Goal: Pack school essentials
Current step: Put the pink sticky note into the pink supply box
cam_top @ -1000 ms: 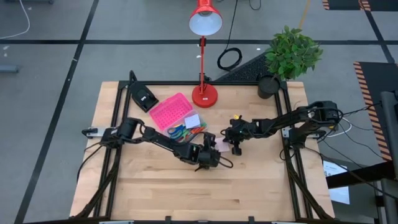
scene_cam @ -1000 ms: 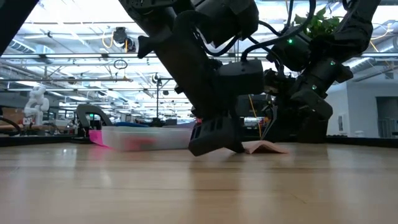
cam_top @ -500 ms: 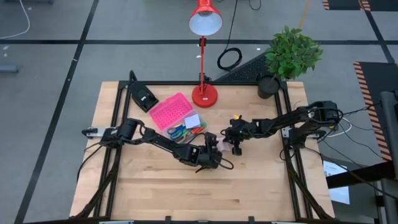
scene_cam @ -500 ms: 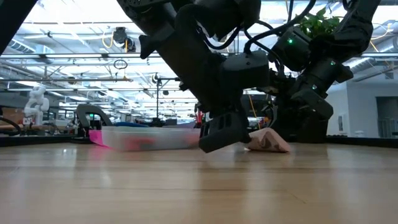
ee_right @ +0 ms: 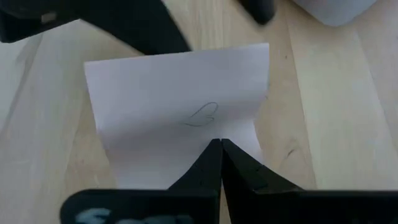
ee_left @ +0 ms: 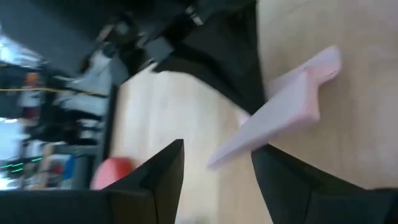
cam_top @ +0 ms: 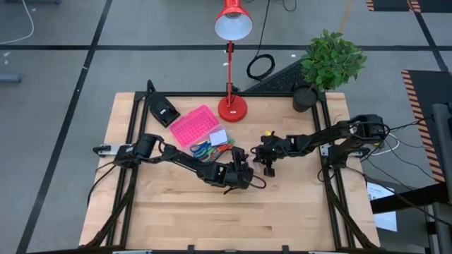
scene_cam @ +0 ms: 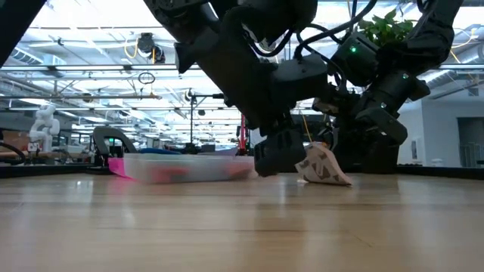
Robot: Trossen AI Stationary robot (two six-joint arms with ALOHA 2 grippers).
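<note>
1. Right gripper (cam_top: 267, 164): at mid-table, just right of the left one. Its two dark fingers are pressed together on one edge of a thin pink sticky-note pad (ee_right: 180, 112), a faint pencil heart on its top sheet. Judged purpose: pinning that edge so the sheets stay put.

2. Left gripper (cam_top: 245, 164): low at the pad's opposite side, fingers parted with nothing between them, the pad (ee_left: 283, 118) ahead of the tips. In the low view the pad (scene_cam: 321, 166) tilts up off the wood; judged to be levered up for a grasp.

3. Clear plastic box with pink lid (cam_top: 192, 127) swung open: far-left of the grippers. Blue-, green- and red-handled scissors (cam_top: 205, 149) and a white note pad (cam_top: 219, 136) lie packed in its tray.

4. Pale wooden table (cam_top: 176, 212): bare near edge, left free as working room.

5. Remaining, by judgement: lift the pad and carry it left into the tray.
</note>
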